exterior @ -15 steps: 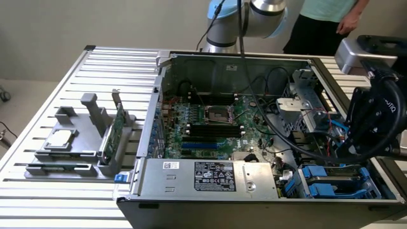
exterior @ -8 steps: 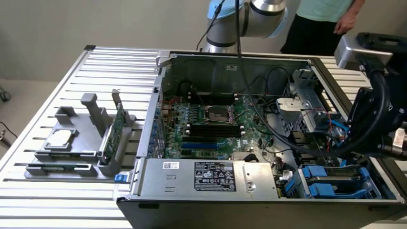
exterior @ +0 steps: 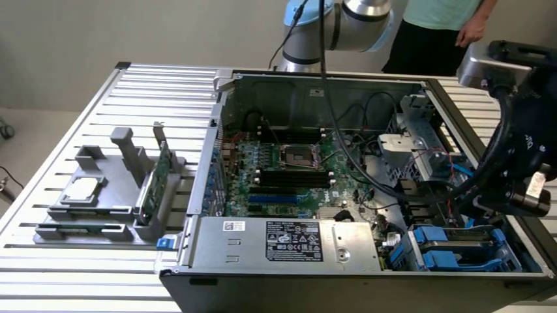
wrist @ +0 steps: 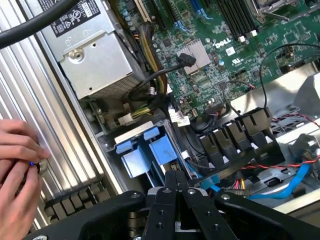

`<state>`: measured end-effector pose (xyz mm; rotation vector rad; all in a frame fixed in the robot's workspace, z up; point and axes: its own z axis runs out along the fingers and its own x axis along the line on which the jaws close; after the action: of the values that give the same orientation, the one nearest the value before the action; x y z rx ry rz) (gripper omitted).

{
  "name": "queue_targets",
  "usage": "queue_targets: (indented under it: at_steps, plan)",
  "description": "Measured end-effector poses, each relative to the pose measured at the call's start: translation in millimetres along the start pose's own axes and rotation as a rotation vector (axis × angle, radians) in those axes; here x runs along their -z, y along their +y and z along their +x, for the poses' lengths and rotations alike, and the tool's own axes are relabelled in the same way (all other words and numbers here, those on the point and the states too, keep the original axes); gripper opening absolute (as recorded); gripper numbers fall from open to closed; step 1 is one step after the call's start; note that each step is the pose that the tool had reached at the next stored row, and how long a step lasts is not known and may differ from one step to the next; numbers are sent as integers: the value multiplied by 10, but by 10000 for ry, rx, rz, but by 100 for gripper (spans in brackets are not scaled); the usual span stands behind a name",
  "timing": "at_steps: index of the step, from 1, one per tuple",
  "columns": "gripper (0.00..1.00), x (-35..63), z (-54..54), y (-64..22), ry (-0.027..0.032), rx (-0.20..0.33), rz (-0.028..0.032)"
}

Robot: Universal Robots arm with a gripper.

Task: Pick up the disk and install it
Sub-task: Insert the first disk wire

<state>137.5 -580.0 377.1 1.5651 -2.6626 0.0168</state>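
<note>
The disk's blue carrier (exterior: 454, 242) sits in the drive bay at the front corner of the open computer case, on the exterior view's right. In the wrist view its blue tabs (wrist: 145, 150) lie beside the power supply, and the drive's face is mostly hidden. My gripper (exterior: 503, 203) hangs just above that bay. Its black fingers are pressed together with nothing between them, and the gripper (wrist: 176, 176) points at the blue tabs from a short distance.
A person's hand (wrist: 17, 170) is held up over the slatted table beside the case, and a person (exterior: 439, 29) stands behind it. Black cables (wrist: 235, 135) and a blue cable (wrist: 280, 187) crowd the bay. A grey fixture (exterior: 104, 195) with a chip and green card stands on the exterior view's left.
</note>
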Motion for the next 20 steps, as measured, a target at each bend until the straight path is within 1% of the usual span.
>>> queue_targets:
  at_steps: [20]
  plan:
    - [11,0,0,0,-60,-3436,-176]
